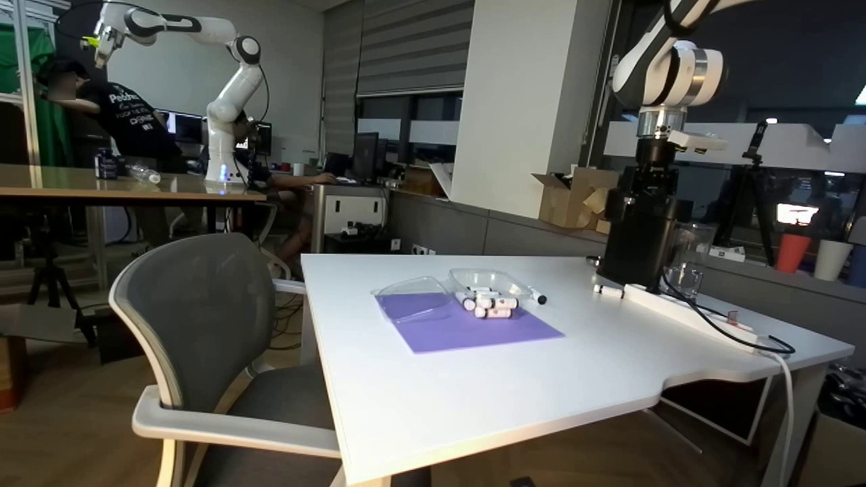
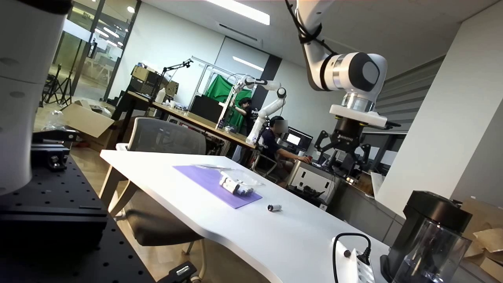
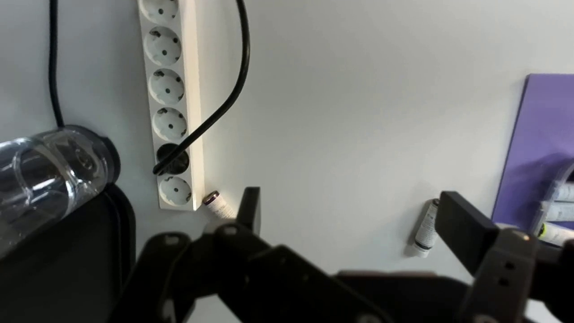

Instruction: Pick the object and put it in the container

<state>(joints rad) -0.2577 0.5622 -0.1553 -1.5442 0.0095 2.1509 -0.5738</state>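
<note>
Claw [image 3: 350, 211] spread wide in wrist view, nothing held, presumably readied for a loose vial [image 3: 426, 231] just beside purple sheet [image 3: 538, 134]. In an exterior view, clear tub [image 1: 490, 278] and lid [image 1: 413, 301] overlap sheet, lid likely aside for loading.

1. In an exterior view I log a grey-backed chair [image 1: 196, 311] beside the white table [image 1: 500, 392].
2. Wrist view: white power strip [image 3: 169, 106] on the table; black plug [image 3: 179, 163] seated in one socket, black cable [image 3: 229, 99] curving from it.
3. Just beside the strip I note a black appliance [image 2: 438, 210] with a clear vessel [image 2: 434, 251]; kind uncertain from here.
4. Red cup [image 1: 793, 252], pale cup [image 1: 831, 260] and blue cup [image 1: 858, 265] in a row by the window.
5. Black tripod [image 1: 756, 144] upright near them.
6. Open cardboard box [image 1: 560, 203], both exterior views.
7. Background: green cloth [image 2: 221, 88] hanging behind a wooden-topped bench [image 1: 61, 181].
</note>
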